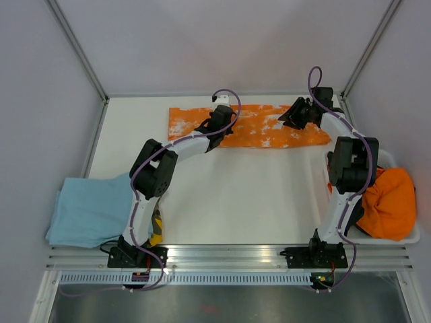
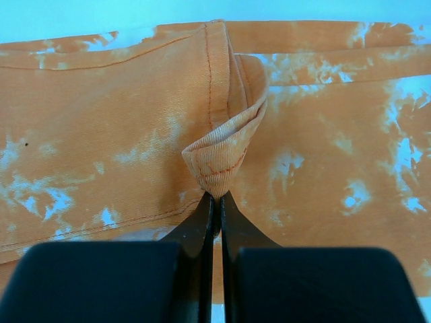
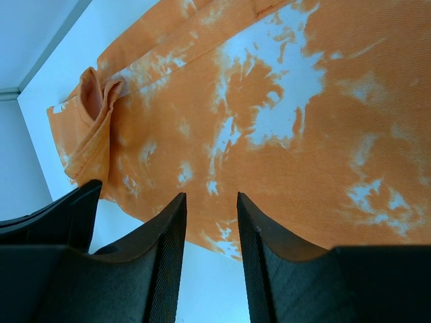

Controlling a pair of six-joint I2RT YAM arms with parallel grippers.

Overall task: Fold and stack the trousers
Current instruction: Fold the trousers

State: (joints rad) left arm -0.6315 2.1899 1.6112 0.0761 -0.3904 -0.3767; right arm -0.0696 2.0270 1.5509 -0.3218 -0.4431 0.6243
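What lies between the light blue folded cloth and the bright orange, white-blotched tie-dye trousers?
Top view: only bare white table between the cloth and the trousers, with the black-and-white left arm stretched across above it.

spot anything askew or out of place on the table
The trousers lie mostly flat, but the left gripper is shut on a stitched edge, bunching it into a raised loop. Otherwise nothing looks spilled or damaged.

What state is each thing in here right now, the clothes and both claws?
trousers: spread flat in a long strip, one ridge of fabric pinched up, not yet stacked.
left claw: shut on the trousers.
right claw: open, holding nothing.
light blue cloth: lying loosely folded at the left.
plain orange garment: bunched up in the white bin.
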